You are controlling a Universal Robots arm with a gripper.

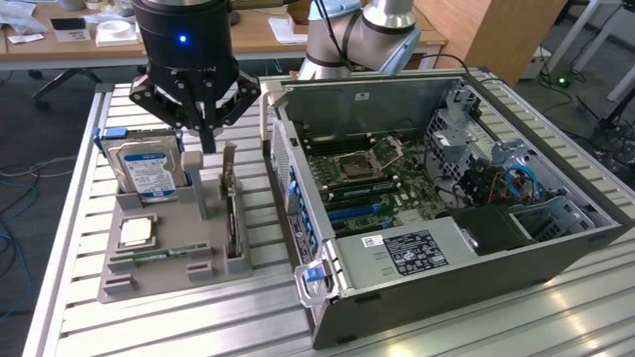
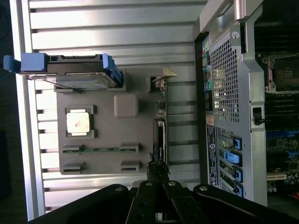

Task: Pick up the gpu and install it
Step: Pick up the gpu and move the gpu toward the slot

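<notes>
A: What do we see of the gripper (image 1: 207, 147) in the exterior view?

B: We see its two fingers pressed together with nothing between them. It hangs over the grey tray (image 1: 149, 277), between the hard drive (image 1: 147, 171) and the graphics card (image 1: 231, 216).

A: And where do we find the graphics card?

B: It stands on its long edge in a slot along the tray's side nearest the computer case (image 1: 358, 104). In the wrist view we see the graphics card (image 2: 160, 133) running lengthwise with its metal bracket (image 2: 163, 74) at the end by the hard drive (image 2: 79, 72). The gripper (image 2: 156, 173) is over the opposite end. They do not touch.

A: What else lies in the tray (image 2: 107, 135)?

B: A square processor (image 2: 78, 122) and a slim green memory stick (image 2: 100, 150). The tray and the open case (image 2: 226, 84) rest side by side on the slatted metal table (image 1: 198, 320).
</notes>
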